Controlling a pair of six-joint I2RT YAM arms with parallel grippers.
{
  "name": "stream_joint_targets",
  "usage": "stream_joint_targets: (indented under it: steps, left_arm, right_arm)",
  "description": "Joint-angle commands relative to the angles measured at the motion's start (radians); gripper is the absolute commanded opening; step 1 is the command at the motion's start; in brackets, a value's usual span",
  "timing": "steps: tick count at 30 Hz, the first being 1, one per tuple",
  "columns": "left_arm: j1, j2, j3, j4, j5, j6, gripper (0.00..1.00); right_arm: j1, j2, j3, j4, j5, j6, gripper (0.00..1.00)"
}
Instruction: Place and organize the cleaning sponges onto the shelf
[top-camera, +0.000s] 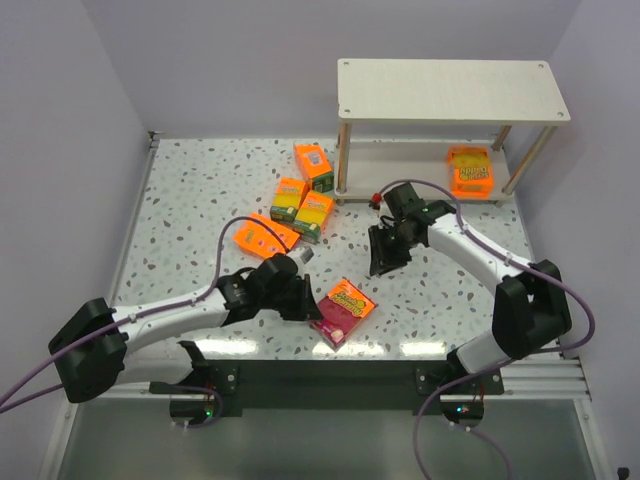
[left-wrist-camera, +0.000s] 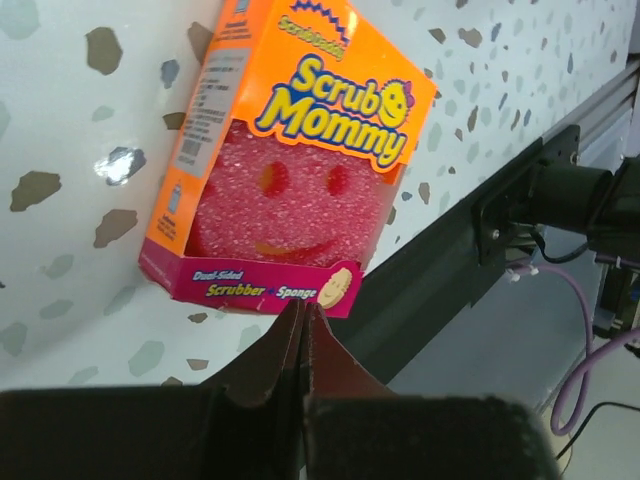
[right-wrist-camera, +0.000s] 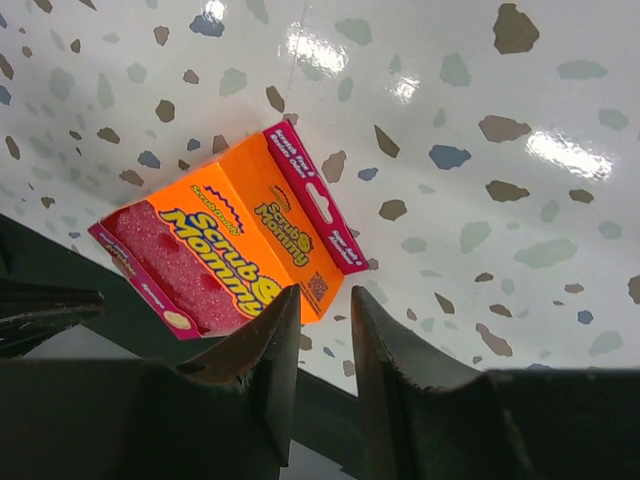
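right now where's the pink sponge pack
In the top view the pink pack lies near the front edge of the table, just right of the left gripper.

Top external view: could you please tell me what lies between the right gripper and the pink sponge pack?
Nothing but bare speckled table separates the right gripper from the pink sponge pack in the top view.

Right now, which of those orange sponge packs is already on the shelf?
The sponge pack at the right end of the shelf's lower board. All the rest lie out on the speckled table, none touching the shelf.
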Motion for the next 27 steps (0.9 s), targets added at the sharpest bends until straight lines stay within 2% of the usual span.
stream_joint_targets:
  steps: [1,5,10,14,19,27]
  left_arm:
    - [-0.005,-0.013,-0.043,0.066,-0.072,-0.113,0.0]
    - [-0.025,-0.008,-0.072,0.07,-0.04,-0.147,0.0]
    - [-0.056,0.008,-0.045,-0.041,-0.033,-0.127,0.0]
    - [-0.07,0.007,-0.068,-0.066,-0.019,-0.136,0.0]
    - [-0.071,0.05,-0.109,-0.022,0.004,-0.144,0.0]
    - [-0.071,0.231,-0.011,0.055,0.028,-0.097,0.0]
  right_arm:
    - [0.037,0.043,0.021,0.069,0.003,0.025,0.31]
    - [0.046,0.083,0.007,0.088,0.047,0.052,0.21]
    - [0.046,0.104,-0.004,0.094,0.095,0.077,0.09]
    - [0.049,0.12,-0.017,0.099,0.095,0.077,0.05]
    - [0.054,0.129,-0.046,0.114,0.095,0.084,0.04]
    - [0.081,0.117,-0.1,0.138,0.078,0.109,0.03]
